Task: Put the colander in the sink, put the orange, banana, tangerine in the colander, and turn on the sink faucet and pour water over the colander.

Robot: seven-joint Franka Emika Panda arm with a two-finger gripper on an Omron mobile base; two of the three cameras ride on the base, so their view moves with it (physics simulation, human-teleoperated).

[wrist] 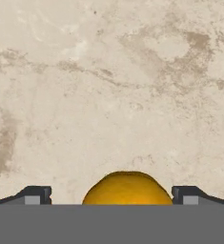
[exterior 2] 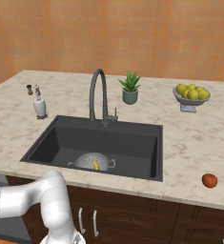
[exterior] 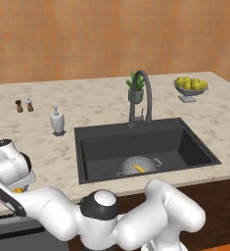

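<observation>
Colander [exterior: 138, 165] already in the sink [exterior: 185, 142] with the banana [exterior: 139, 169] inside, jaws wide apart either side of an orange fruit [wrist: 127, 188] on the desk [wrist: 108, 86] at 6 o'clock, not visibly clamping it, reddish fruit [exterior 2: 209, 180] and faucet [exterior: 140, 95] still to do.

I see the marble counter [exterior: 97, 105] carrying soap bottle [exterior: 57, 121], shakers [exterior: 24, 105], potted plant [exterior: 136, 88], fruit bowl [exterior: 190, 88], and one orange-red fruit [exterior 2: 209, 180].
</observation>
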